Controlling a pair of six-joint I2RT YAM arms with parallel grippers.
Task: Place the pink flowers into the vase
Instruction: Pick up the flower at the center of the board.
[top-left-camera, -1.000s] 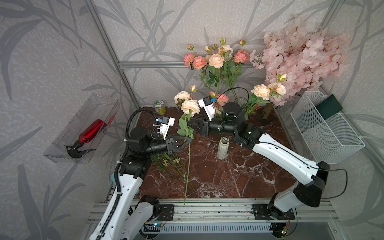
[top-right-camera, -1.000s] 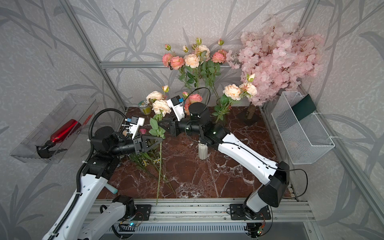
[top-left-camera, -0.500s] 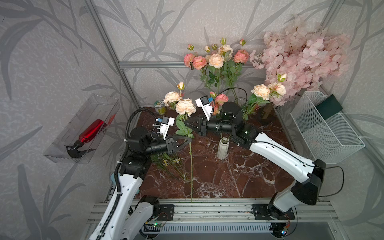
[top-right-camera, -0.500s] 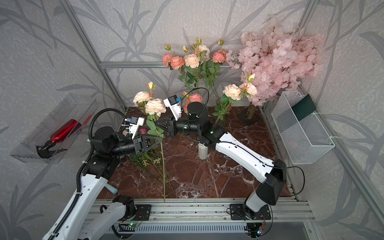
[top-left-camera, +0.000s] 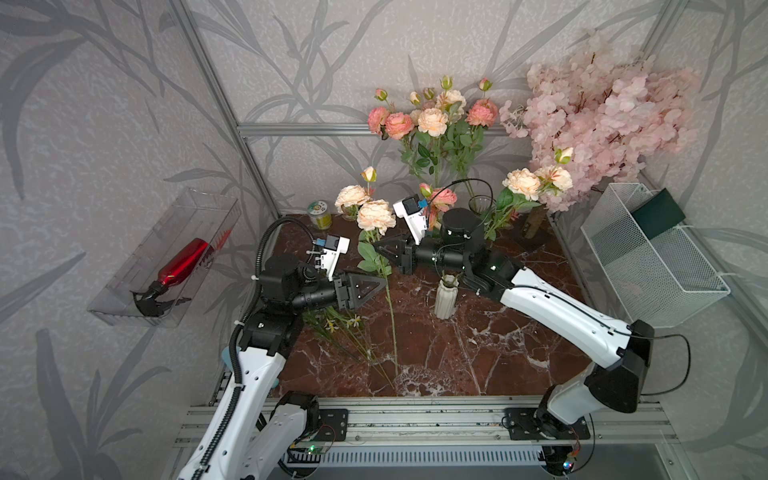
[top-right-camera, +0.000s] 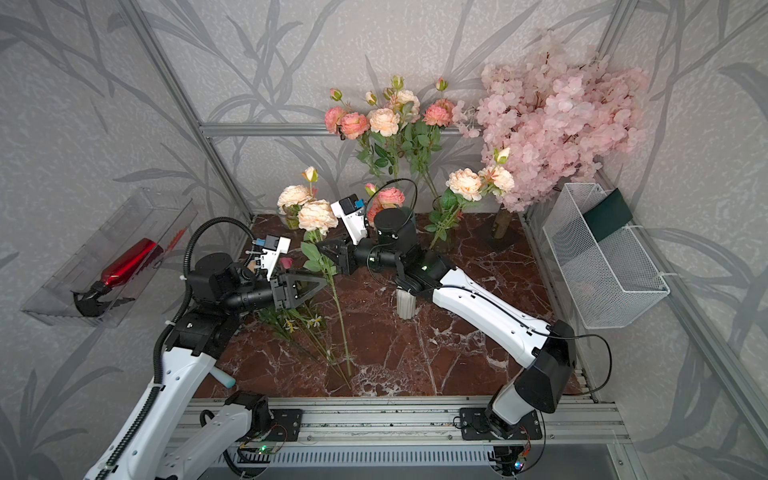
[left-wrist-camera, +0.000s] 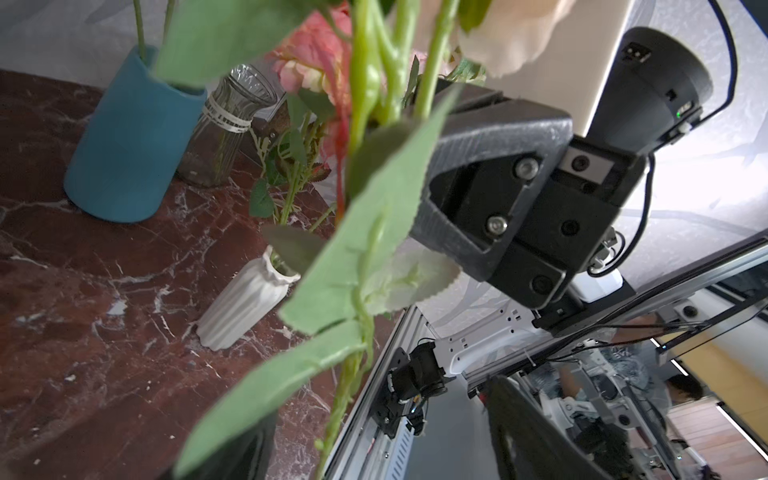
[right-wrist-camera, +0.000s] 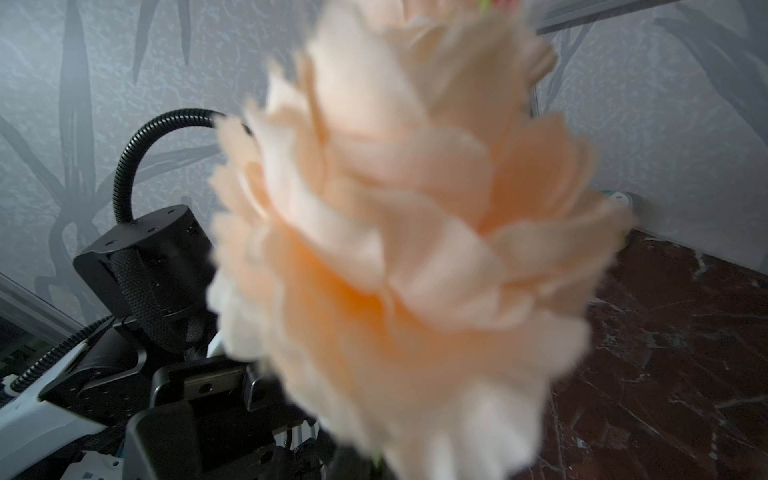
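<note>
Counts: 2 claws, left claw (top-left-camera: 374, 287) and right claw (top-left-camera: 379, 248). Pink flower spray (top-left-camera: 376, 216) in the right claw: 2 full heads, 1 bud. At least 3 vases: white ribbed vase (top-left-camera: 444, 299) near the right claw, blue vase (left-wrist-camera: 129, 145) and glass vase (left-wrist-camera: 224, 129) beyond it. Further off: 1 blossom tree (top-left-camera: 602, 112), 1 wire basket (top-left-camera: 648, 282), 1 red spray bottle (top-left-camera: 183, 262), 1 tin (top-left-camera: 319, 214).
</note>
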